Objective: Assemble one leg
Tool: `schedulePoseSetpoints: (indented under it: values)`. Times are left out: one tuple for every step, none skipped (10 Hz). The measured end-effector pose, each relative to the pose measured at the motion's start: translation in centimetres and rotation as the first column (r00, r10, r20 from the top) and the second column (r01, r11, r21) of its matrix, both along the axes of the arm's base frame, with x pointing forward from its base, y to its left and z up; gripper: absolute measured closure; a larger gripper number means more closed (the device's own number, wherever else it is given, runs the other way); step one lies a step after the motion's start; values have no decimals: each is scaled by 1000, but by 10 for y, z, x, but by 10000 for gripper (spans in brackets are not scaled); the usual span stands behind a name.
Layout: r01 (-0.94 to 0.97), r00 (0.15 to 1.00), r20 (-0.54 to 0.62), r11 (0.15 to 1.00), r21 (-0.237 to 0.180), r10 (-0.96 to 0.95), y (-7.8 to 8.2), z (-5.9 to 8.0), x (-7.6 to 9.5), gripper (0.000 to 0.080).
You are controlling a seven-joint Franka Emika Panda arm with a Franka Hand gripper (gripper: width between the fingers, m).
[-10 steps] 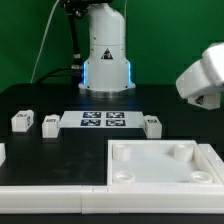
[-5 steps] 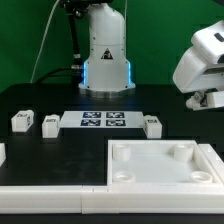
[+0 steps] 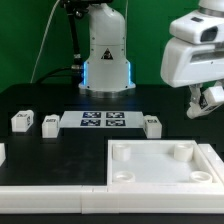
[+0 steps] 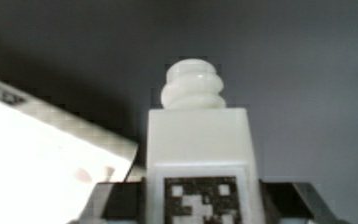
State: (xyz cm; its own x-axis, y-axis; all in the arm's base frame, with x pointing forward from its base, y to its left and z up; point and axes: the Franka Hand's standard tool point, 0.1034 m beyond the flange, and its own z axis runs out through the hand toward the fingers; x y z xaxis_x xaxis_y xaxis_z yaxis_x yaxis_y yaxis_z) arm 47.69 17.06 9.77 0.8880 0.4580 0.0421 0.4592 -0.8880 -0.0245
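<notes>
My gripper [image 3: 206, 102] hangs in the air at the exterior view's right, above the table and beyond the white tray-like piece [image 3: 160, 181]. It is shut on a leg [image 4: 197, 140], a white block with a tag on its face and a rounded threaded tip; in the wrist view the dark fingers [image 4: 123, 203] press on both its sides. In the exterior view most of this leg [image 3: 211, 97] shows below the hand. Three more legs lie on the black table: two at the left [image 3: 22, 121] [image 3: 50, 123] and one right of the marker board [image 3: 152, 124].
The marker board [image 3: 103, 121] lies in the middle of the table in front of the robot base [image 3: 106, 60]. A white bar [image 3: 50, 198] runs along the front left edge. A small white part [image 3: 2, 153] shows at the far left edge.
My arm has stayed at the exterior view's right edge and turned, so the gripper and the held leg now show below the hand.
</notes>
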Motion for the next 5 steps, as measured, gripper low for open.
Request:
schedulePoseSetpoints:
  values:
    - [-1,997,72,1000,31,-2,-2,-2,-2,512]
    - [-15,987,160,998,66,4,-5,-1,2,512]
    - [-24,983,182,997,69,11,-17,1,7,512]
    - [3,965,260,995,97,-28,-31,8,20,512]
    - [31,956,287,994,107,-60,-46,10,25,512]
